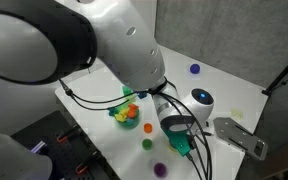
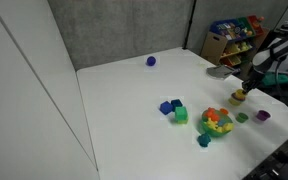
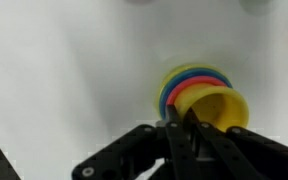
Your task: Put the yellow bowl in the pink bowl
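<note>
In the wrist view my gripper (image 3: 177, 112) is shut on the near rim of the yellow bowl (image 3: 219, 108), which is tilted with its opening towards the camera. Just behind and under it lies a nest of small bowls. The pink bowl (image 3: 187, 90) shows as a pink rim, with blue and yellow-green rims around it. The yellow bowl touches or overlaps the pink rim. In an exterior view the gripper (image 2: 244, 88) hovers low over the table's right side with the yellow bowl (image 2: 239, 97) under it. In an exterior view the gripper (image 1: 180, 140) hides both bowls.
A heap of coloured toy pieces (image 1: 127, 112) (image 2: 217, 122) lies mid-table. A small green bowl (image 1: 147, 144) (image 2: 242, 117) and a small purple bowl (image 1: 161, 168) (image 2: 263, 115) lie near the gripper. Also there: a blue ball (image 1: 195, 69), and blue and green blocks (image 2: 174, 110).
</note>
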You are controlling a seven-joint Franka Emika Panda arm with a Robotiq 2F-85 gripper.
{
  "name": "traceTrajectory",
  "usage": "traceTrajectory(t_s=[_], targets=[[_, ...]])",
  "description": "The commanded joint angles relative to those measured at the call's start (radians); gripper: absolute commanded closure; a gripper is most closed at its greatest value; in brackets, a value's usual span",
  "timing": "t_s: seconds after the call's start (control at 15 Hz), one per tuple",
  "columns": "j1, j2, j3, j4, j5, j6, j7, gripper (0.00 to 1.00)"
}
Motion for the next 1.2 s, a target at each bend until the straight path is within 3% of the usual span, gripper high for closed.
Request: traceTrajectory(t_s=[0.0, 0.13, 0.2, 0.27, 0.4, 0.8, 1.13], targets=[[-0.017, 0.008, 0.02, 0.021, 0.025, -0.044, -0.009, 0.95], [-0.019, 0.007, 0.025, 0.018, 0.031, -0.064, -0.01, 0.94], [-0.02, 0.003, 0.026, 0.016, 0.035, -0.081, -0.011, 0.65], [-0.021, -0.005, 0.026, 0.011, 0.04, -0.095, -0.013, 0.64], [-0.009, -0.028, 0.016, -0.001, 0.044, -0.127, -0.003, 0.51], [0.068, -0.143, -0.027, -0.062, 0.018, -0.183, 0.053, 0.03], [0.181, -0.264, -0.08, -0.167, -0.023, -0.177, 0.15, 0.0]])
